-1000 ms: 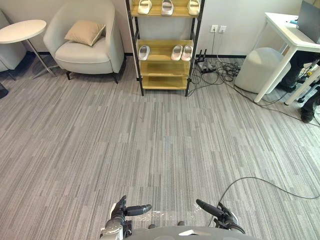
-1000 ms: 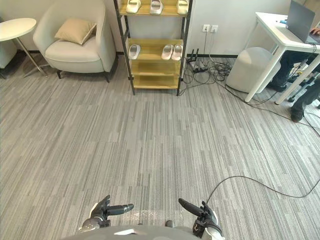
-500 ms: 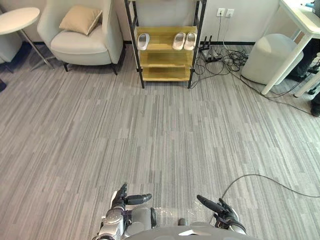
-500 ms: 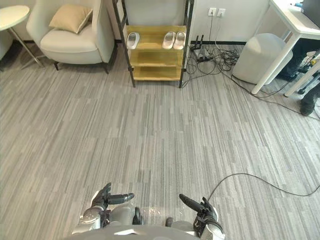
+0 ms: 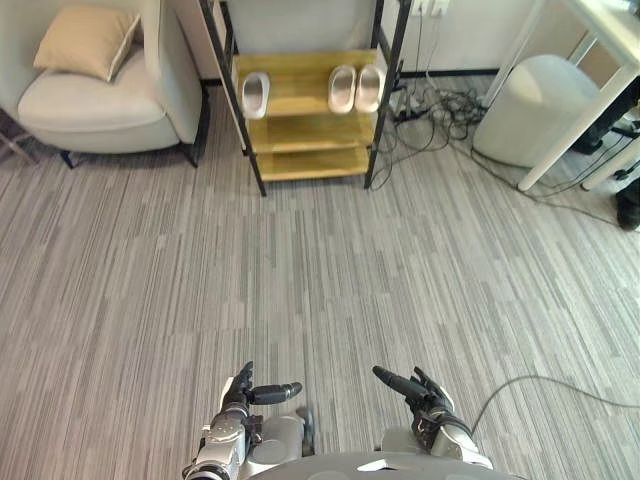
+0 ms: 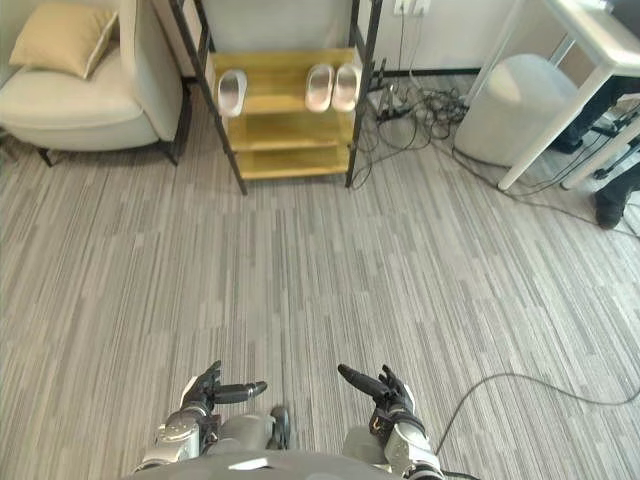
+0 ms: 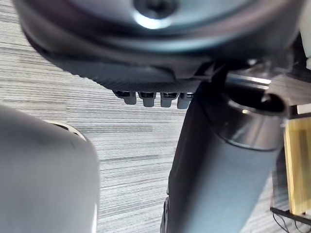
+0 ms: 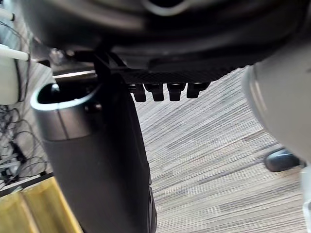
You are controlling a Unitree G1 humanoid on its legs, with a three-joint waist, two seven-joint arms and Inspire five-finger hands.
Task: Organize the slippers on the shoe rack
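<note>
The shoe rack (image 5: pixel 304 166) is seen ahead against the wall, black-framed with yellow wooden shelves. On its middle shelf three pale slippers are laid: a single slipper (image 5: pixel 256 94) towards the left, and a pair of slippers (image 5: pixel 356 88) side by side towards the right, well apart from it. An armchair (image 5: pixel 100 105) with a tan cushion (image 5: pixel 86 40) on its seat is placed to the left of the rack. A round grey stool (image 5: pixel 526 122) is to its right, past a tangle of wall cables (image 5: pixel 440 104).

The left hand (image 5: pixel 239 398) and the right hand (image 5: pixel 430 402) are held low over the striped floor, far from the rack, fingers loosely extended, nothing grasped.

Against the picture from one second back, the whole view has shifted and the rack looms larger, so camera movement is indicated. The three slippers are found unmoved, and both hands are kept empty.
</note>
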